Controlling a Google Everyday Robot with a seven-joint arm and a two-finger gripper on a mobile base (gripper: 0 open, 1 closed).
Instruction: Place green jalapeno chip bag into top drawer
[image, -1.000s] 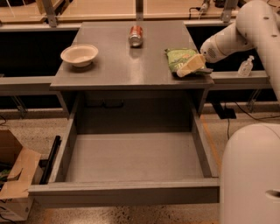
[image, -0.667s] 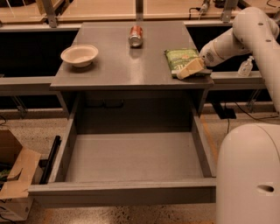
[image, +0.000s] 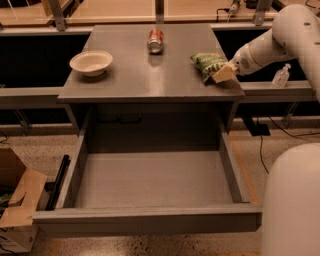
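The green jalapeno chip bag (image: 207, 64) lies on the right side of the grey table top (image: 150, 75), near its right edge. My gripper (image: 223, 73) reaches in from the right on a white arm and sits at the bag's right end, touching it. The top drawer (image: 150, 182) stands pulled wide open below the table top, its plain grey floor bare, its front panel (image: 147, 220) nearest the camera.
A pale bowl (image: 91, 62) sits at the table's left. A red-orange soda can (image: 155, 40) lies at the back middle. A small clear bottle (image: 281, 76) stands on the ledge at right. A cardboard box (image: 17, 200) is on the floor left. My white base (image: 292, 200) fills the lower right.
My arm has shifted slightly at the bag's right end. The bag has stayed on the table's right side. The drawer, bowl and can have not moved.
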